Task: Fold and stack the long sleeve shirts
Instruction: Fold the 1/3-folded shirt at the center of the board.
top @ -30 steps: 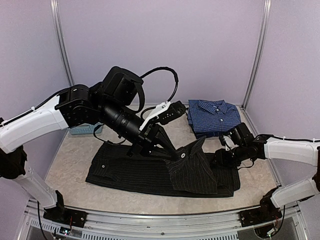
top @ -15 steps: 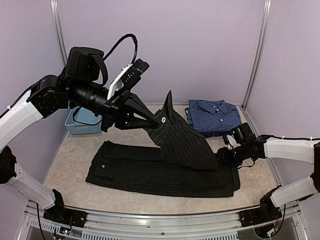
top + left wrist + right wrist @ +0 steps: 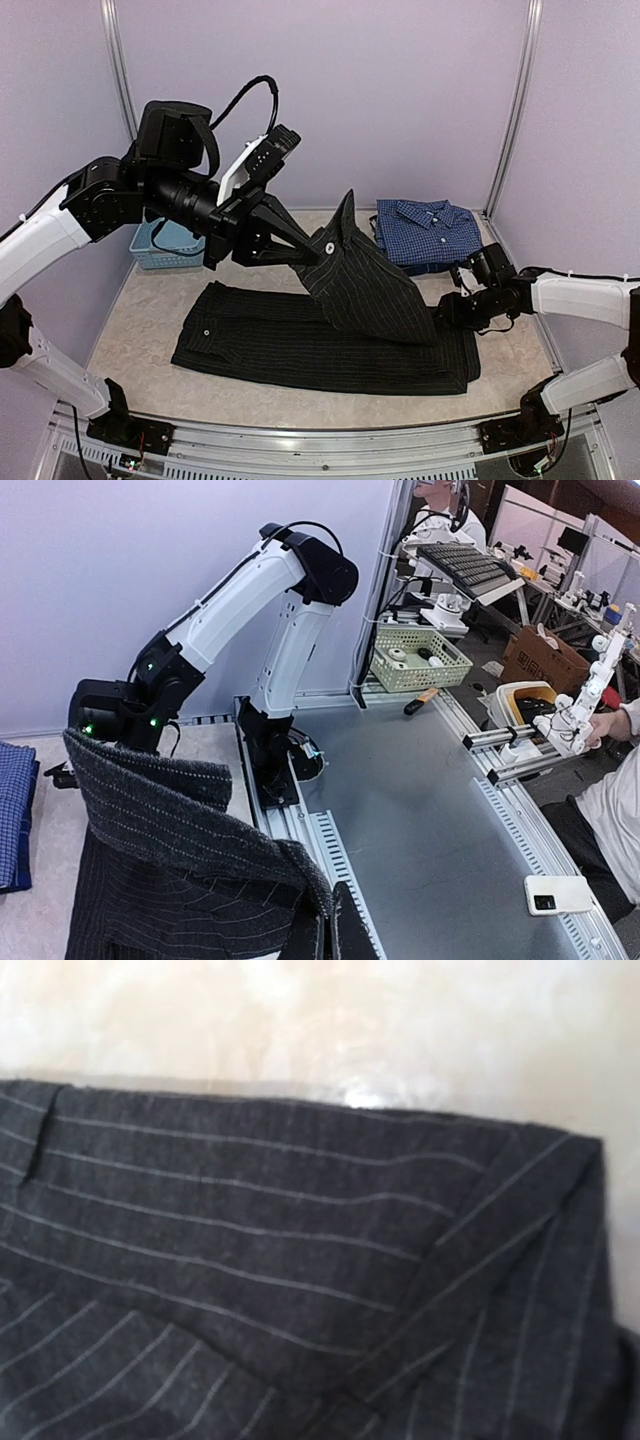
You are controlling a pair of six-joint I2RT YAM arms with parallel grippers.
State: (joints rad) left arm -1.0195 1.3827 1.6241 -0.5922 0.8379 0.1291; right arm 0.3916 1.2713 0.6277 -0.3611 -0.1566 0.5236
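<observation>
Table: pale marbled top point(image 3: 150, 300), lilac walls.
Black pinstriped shirt point(image 3: 290, 345): flat across the front, one flap raised in a peak.
Left gripper point(image 3: 322, 241): clenched on the flap's tip.
Right gripper point(image 3: 452, 310): low at the shirt's right end; grip cannot be told.
Blue checked shirt point(image 3: 425, 232): folded, back right.

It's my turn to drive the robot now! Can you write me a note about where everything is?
Left gripper: shut on a flap of the black shirt, held up in the air.
Right gripper: low at that shirt's right end; open or shut unclear.
Done: the blue check shirt lies folded at the far right.
To do: finish folding the black shirt, then stack the two.
</observation>
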